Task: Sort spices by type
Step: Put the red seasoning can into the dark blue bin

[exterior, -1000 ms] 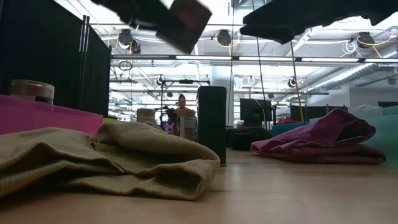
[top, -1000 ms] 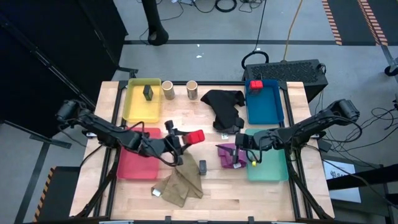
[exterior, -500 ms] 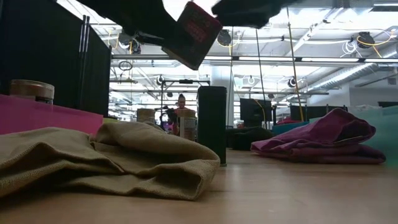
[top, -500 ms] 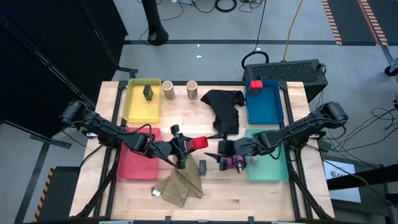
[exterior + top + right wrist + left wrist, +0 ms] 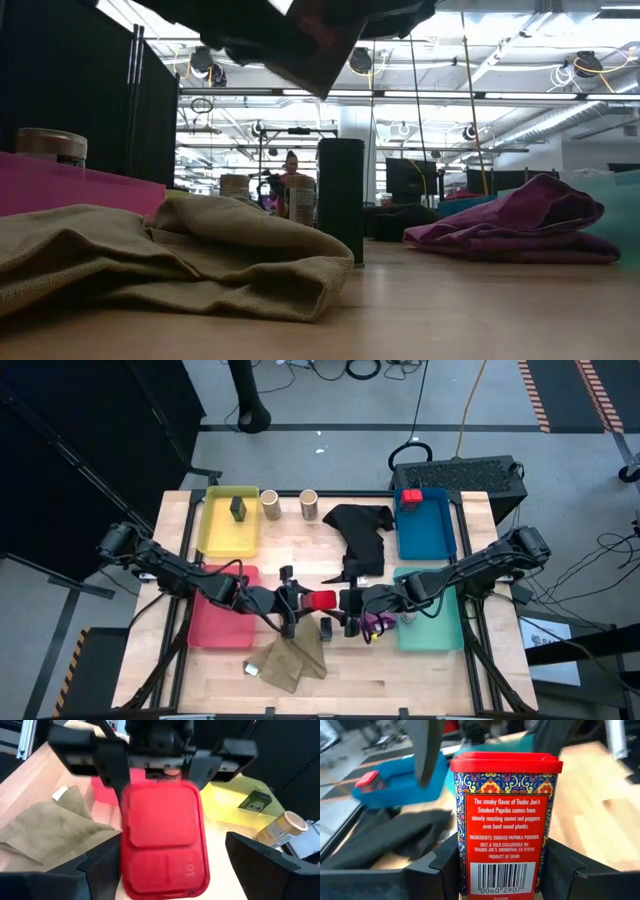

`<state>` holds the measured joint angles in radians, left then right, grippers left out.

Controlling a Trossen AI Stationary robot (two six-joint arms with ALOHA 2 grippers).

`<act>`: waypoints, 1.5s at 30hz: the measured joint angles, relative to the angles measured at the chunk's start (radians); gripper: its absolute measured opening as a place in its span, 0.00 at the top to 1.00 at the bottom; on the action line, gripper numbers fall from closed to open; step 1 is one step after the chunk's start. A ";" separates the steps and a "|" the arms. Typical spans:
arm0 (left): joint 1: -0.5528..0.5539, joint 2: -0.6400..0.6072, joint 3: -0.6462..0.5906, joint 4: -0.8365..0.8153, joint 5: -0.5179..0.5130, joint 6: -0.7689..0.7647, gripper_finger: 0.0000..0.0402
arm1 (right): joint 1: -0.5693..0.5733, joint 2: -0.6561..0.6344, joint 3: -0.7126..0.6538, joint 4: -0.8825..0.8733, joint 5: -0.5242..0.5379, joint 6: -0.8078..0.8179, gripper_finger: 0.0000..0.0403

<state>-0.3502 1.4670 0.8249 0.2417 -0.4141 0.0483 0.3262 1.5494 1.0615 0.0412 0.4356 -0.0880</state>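
Sorting part done. Yellow tray (image 5: pixel 215 538) holds dark block (image 5: pixel 238 508); two tan cylinders (image 5: pixel 270 505) loose on bench (image 5: pixel 440 670) beside it. Left gripper (image 5: pixel 298 600) pinches red paprika tin (image 5: pixel 321 600) mid-air at bench centre; right gripper (image 5: pixel 347 603), fingers spread, faces tin's lid, likely handover. Dark block (image 5: pixel 326 628) below, unsorted. Blue tray (image 5: pixel 425 535) already holds red box (image 5: pixel 411 496).

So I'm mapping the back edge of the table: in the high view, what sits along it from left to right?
Yellow tray holding a dark grey block → first tan cylinder → second tan cylinder → black cloth → blue tray with a red box at its back left corner.
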 joint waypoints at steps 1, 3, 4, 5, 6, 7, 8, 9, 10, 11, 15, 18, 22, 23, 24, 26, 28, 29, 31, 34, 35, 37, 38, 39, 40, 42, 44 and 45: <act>0.001 0.000 0.000 0.017 0.020 0.010 0.51 | 0.000 0.000 0.000 -0.006 -0.003 0.005 0.22; 0.000 0.000 0.000 0.044 0.034 0.016 0.51 | 0.000 0.000 0.000 -0.011 -0.022 0.010 0.26; 0.000 0.000 0.000 0.050 0.034 0.018 0.51 | 0.000 0.000 0.000 -0.008 -0.026 0.011 0.28; 0.000 0.000 0.000 0.052 0.036 0.018 0.50 | 0.001 0.000 0.000 -0.007 -0.025 0.011 0.31; 0.000 0.000 0.000 0.051 0.036 0.017 0.48 | 0.002 0.000 0.000 -0.007 -0.026 0.012 0.35; 0.000 0.000 0.000 0.051 0.035 0.017 0.46 | 0.001 0.000 0.000 -0.008 -0.028 0.016 0.39; 0.001 0.000 0.000 0.050 0.035 0.017 0.44 | 0.001 0.000 0.000 -0.009 -0.029 0.019 0.44; 0.001 0.000 0.000 0.050 0.034 0.017 0.43 | 0.001 0.000 0.000 -0.009 -0.028 0.022 0.49; 0.001 0.000 0.000 0.050 0.033 0.017 0.41 | 0.001 0.000 0.000 -0.008 -0.028 0.024 0.53; 0.001 0.000 0.000 0.049 0.033 0.017 0.41 | 0.001 0.000 0.000 -0.008 -0.028 0.025 0.54; 0.001 -0.004 0.000 0.041 0.010 0.020 0.40 | 0.000 -0.002 0.000 -0.014 -0.022 0.061 0.54; 0.001 -0.021 0.000 0.006 -0.046 0.046 0.39 | -0.012 -0.006 0.000 -0.034 -0.020 0.123 0.54; 0.001 -0.057 0.000 -0.077 -0.158 0.073 0.39 | -0.051 -0.022 0.041 -0.214 -0.011 0.272 0.54; 0.002 -0.067 0.000 -0.102 -0.193 0.073 0.39 | -0.063 -0.027 0.055 -0.276 -0.003 0.313 0.54; 0.002 -0.077 0.000 -0.123 -0.224 0.073 0.39 | -0.076 -0.032 0.071 -0.348 0.012 0.356 0.54; 0.002 -0.094 0.001 -0.178 -0.286 0.072 0.39 | -0.109 -0.037 0.107 -0.458 0.041 0.434 0.54; 0.002 -0.107 0.001 -0.216 -0.343 0.066 0.39 | -0.152 -0.040 0.145 -0.577 0.066 0.517 0.54; 0.002 -0.114 0.001 -0.233 -0.365 0.064 0.39 | -0.177 -0.043 0.162 -0.640 0.067 0.551 0.54; 0.002 -0.122 0.001 -0.250 -0.408 0.063 0.39 | -0.231 -0.046 0.191 -0.736 0.063 0.590 0.54; 0.001 -0.127 0.001 -0.271 -0.452 0.063 0.39 | -0.333 -0.060 0.202 -0.837 0.059 0.654 0.54; 0.001 -0.128 0.001 -0.275 -0.456 0.062 0.39 | -0.371 -0.069 0.202 -0.869 0.056 0.674 0.54; -0.001 -0.128 0.001 -0.296 -0.456 0.054 0.39 | -0.446 -0.089 0.202 -0.943 0.058 0.697 0.54; -0.005 -0.128 0.001 -0.302 -0.457 0.042 0.39 | -0.483 -0.100 0.202 -0.978 0.063 0.706 0.54; -0.007 -0.128 0.001 -0.306 -0.456 0.038 0.39 | -0.521 -0.114 0.201 -1.005 0.064 0.711 0.54; -0.013 -0.128 0.001 -0.312 -0.458 0.037 0.39 | -0.560 -0.131 0.192 -1.015 0.062 0.713 0.54; -0.025 -0.128 0.001 -0.314 -0.459 0.041 0.39 | -0.631 -0.173 0.159 -1.005 0.057 0.714 0.54; -0.036 -0.135 0.001 -0.316 -0.463 0.045 0.39 | -0.698 -0.225 0.106 -0.983 0.056 0.724 0.54; -0.040 -0.141 0.001 -0.314 -0.467 0.045 0.39 | -0.728 -0.255 0.074 -0.968 0.053 0.734 0.54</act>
<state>-0.3901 1.3258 0.8257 -0.0724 -0.8812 0.0933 -0.4021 1.2947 1.1359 -0.9270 0.4884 0.6461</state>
